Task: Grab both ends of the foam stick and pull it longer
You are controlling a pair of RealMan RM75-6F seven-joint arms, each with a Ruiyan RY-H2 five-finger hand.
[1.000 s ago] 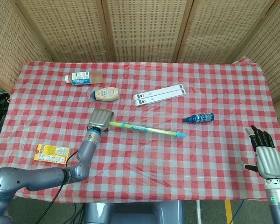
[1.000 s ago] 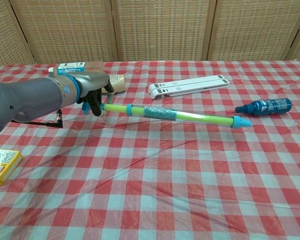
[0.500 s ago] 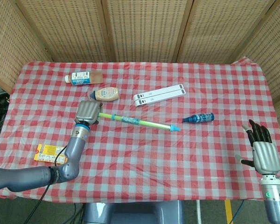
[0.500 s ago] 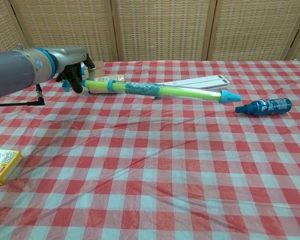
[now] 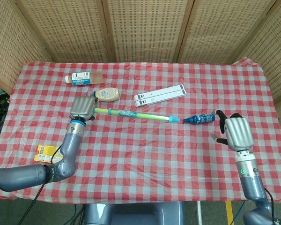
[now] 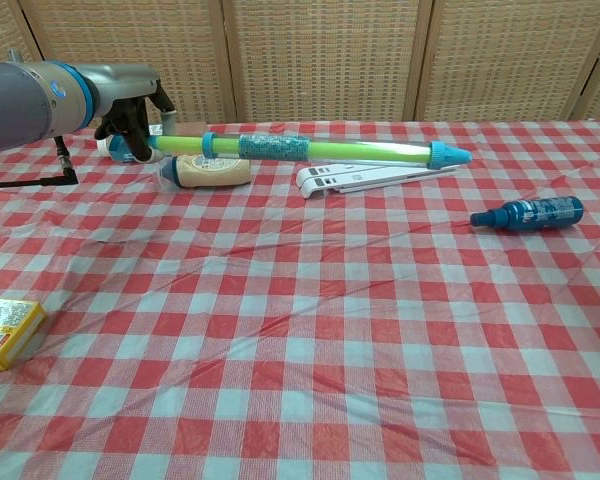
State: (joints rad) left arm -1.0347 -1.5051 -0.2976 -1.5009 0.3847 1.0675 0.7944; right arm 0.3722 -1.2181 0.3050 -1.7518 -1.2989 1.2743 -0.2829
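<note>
The foam stick (image 5: 133, 114) (image 6: 310, 150) is a yellow-green rod with blue bands and a blue cone tip, held level in the air above the table. My left hand (image 5: 82, 108) (image 6: 130, 112) grips its left end. The blue tip (image 5: 176, 120) points right, just short of the blue bottle. My right hand (image 5: 235, 131) hovers at the right of the table, well apart from the stick's tip, fingers loosely curled and holding nothing; the chest view does not show it.
A blue bottle (image 5: 200, 118) (image 6: 526, 213) lies right of the stick's tip. A white folded stand (image 5: 159, 95) (image 6: 375, 174), a tan sauce bottle (image 5: 107, 94) (image 6: 202, 171), a white-labelled bottle (image 5: 84, 77) and a yellow box (image 5: 52, 153) (image 6: 4, 331) lie on the checked cloth.
My left hand has lifted the stick off the table and carried it left and up. My right hand has moved in from the table's right edge toward the stick's tip.
</note>
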